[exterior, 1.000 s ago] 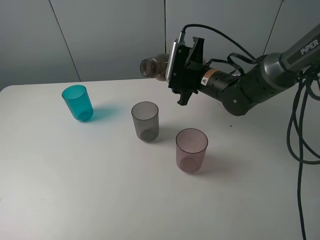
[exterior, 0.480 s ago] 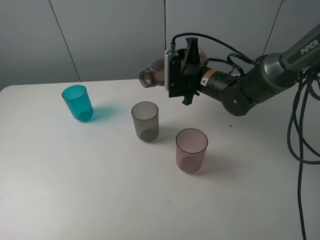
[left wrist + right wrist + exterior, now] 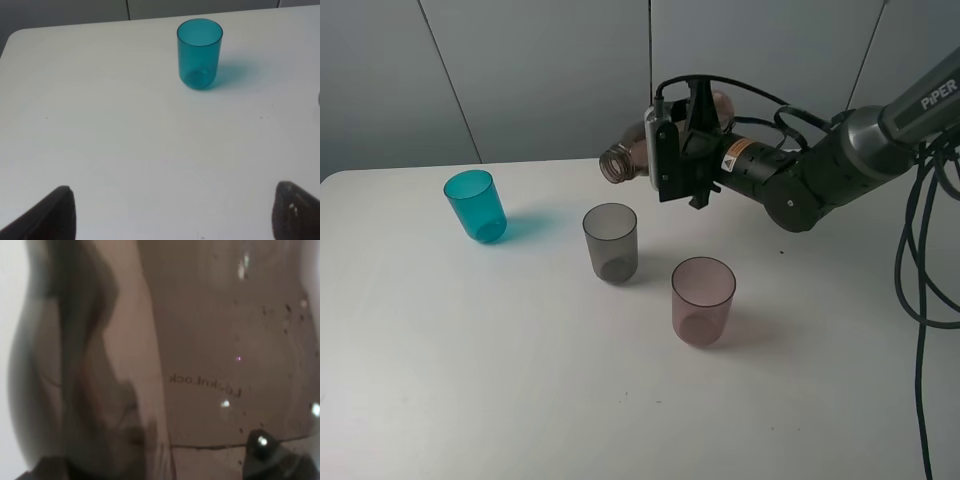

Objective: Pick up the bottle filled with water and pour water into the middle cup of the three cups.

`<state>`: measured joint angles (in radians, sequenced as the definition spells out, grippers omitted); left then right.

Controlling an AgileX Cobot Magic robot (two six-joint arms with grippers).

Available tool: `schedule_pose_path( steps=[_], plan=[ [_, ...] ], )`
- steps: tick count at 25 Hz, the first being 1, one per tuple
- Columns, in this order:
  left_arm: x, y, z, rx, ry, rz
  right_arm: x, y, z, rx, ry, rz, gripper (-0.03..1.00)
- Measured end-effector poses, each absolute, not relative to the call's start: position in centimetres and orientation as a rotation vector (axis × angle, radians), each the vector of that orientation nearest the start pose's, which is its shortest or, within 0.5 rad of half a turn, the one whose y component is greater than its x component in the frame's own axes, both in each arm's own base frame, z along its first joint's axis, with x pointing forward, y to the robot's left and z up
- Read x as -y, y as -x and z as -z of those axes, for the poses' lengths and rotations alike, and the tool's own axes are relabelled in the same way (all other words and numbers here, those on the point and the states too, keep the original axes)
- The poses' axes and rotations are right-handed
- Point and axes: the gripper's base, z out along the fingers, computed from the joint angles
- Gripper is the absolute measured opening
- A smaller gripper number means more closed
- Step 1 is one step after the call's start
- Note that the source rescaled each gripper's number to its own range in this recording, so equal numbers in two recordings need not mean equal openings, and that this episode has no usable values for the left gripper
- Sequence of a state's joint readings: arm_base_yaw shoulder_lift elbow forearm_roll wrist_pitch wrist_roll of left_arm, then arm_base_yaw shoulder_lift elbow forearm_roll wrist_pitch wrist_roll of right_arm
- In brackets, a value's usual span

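Observation:
My right gripper [image 3: 682, 150] is shut on the smoky brown-grey bottle [image 3: 628, 155] and holds it nearly level in the air. Its open mouth points left and slightly down, above and just behind the smoky grey middle cup [image 3: 611, 240]. The teal cup [image 3: 476, 205] stands to the left and the pink-mauve cup [image 3: 703, 300] to the front right. In the right wrist view the bottle [image 3: 225, 365] fills the picture, with one fingertip [image 3: 265, 450] against it. In the left wrist view my left gripper [image 3: 175, 205] is open and empty above the table, short of the teal cup [image 3: 200, 52].
The cups stand on a white table [image 3: 470, 350] in front of a grey wall. The right arm reaches in from the right, and black cables [image 3: 920, 250] hang along the right edge.
The right gripper has rolled at the wrist, and the bottle's mouth has dropped lower, towards the grey cup. The cups have not moved.

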<state>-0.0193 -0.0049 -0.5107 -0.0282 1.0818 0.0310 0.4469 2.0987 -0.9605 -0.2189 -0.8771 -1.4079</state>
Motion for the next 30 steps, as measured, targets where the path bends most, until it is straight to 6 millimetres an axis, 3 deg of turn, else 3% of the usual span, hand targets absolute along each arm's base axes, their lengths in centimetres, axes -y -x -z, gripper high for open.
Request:
schedule_pose_path(
  steps=[30],
  plan=[
    [0.21, 0.78, -27.85, -2.049, -0.055, 0.025, -18.85, -36.17, -12.43, -0.775, 1.643, 0.765, 0.0]
  ],
)
